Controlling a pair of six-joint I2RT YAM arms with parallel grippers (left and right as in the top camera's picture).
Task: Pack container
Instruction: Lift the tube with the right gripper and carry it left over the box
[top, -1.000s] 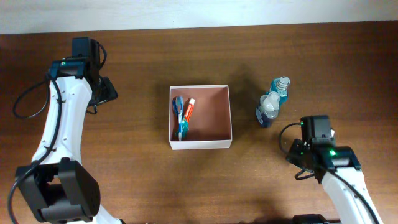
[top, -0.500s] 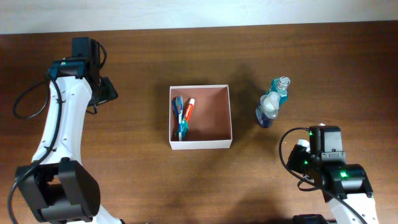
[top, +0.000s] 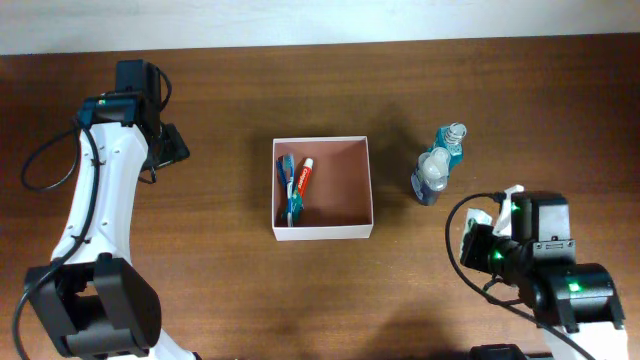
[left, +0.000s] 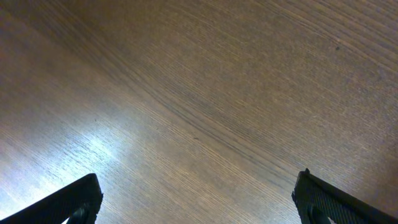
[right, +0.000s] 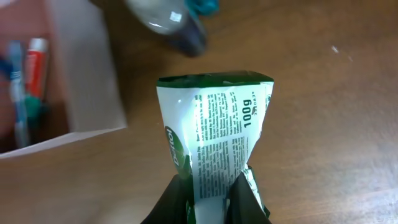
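Over on the left, the left claw (left: 199, 202) hung wide open above bare brown wooden table (left: 199, 93), well apart from everything, so I'd say it had no part in this bit. The square shallow cardboard container (top: 322, 231), white walls and reddish-brown inside, sat mid-table. A blue toothbrush (top: 288, 187) and a red-and-white toothpaste tube (top: 304, 175) lay along its left side, and the right half was bare. Just right of it, not touching, was a clear plastic bottle (top: 437, 168) of teal liquid. Furthest right, the right claw (right: 211, 198) was clamped shut on the lower end of a green-and-white printed packet (right: 211, 124), apparently lifted clear of the wood.

To do this well, imo, the packet needed carrying left on the near side of the bottle rather than over it. It should go high enough to clear the container's white wall, then get let go low over the bare right half, lined up with the toothbrush so no corner hung on the rim.

Hard to make out: from overhead the packet was nearly all hidden under the right arm, with only white scraps showing. The claw covered its bottom end, so I couldn't tell tube from sachet. The bottle was blurred and cut off in the right wrist view, and whether it stood or lay I couldn't say. The left wrist view showed only wood and two dark tips.
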